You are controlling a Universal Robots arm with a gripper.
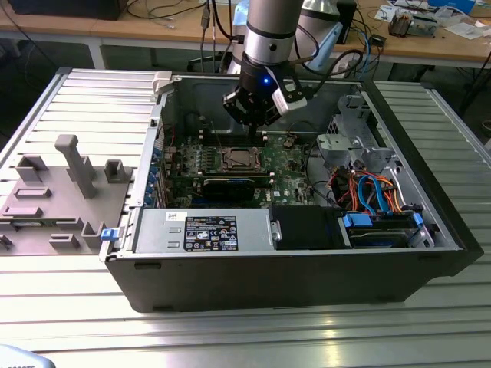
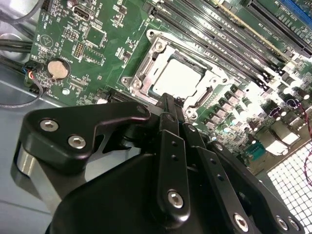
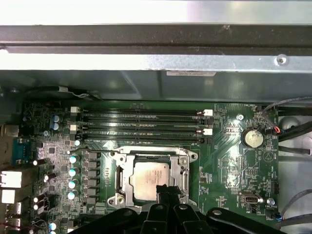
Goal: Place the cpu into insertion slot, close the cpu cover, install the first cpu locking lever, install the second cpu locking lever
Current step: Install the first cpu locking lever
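**Q:** Black gripper (image 2: pixel 168 105) linkages sit closest to the lens in both wrist views. What state is the tool in?

**A:** Its two slim fingers are drawn together to a narrow tip with nothing between them, so the gripper looks closed and empty. In the first wrist view the same tip (image 3: pixel 163 191) ends at the edge of the socket.

**Q:** Where is the cpu?

**A:** The cpu (image 2: pixel 181 78) already lies flat in the insertion slot (image 2: pixel 146 73), silver-grey top facing up. A silvery frame, the cpu cover (image 3: pixel 184 168), appears to lie down around the chip with the chip showing through its cut-out. I cannot tell whether either locking lever is latched.

**Q:** How do tool and chip lie relative to each other?

**A:** The fingertips point at the socket's near edge, just beside the chip rather than centred over it. I cannot tell whether they touch the frame. The chip is square, so it has no long axis; the long memory slots (image 3: pixel 141 124) run parallel to the socket's far side.

**Q:** And the wider scene?

**A:** In the exterior view, the arm reaches down into an open computer case (image 1: pixel 430 253), with the gripper (image 1: pixel 257 123) hanging above the green motherboard (image 1: pixel 288 165).
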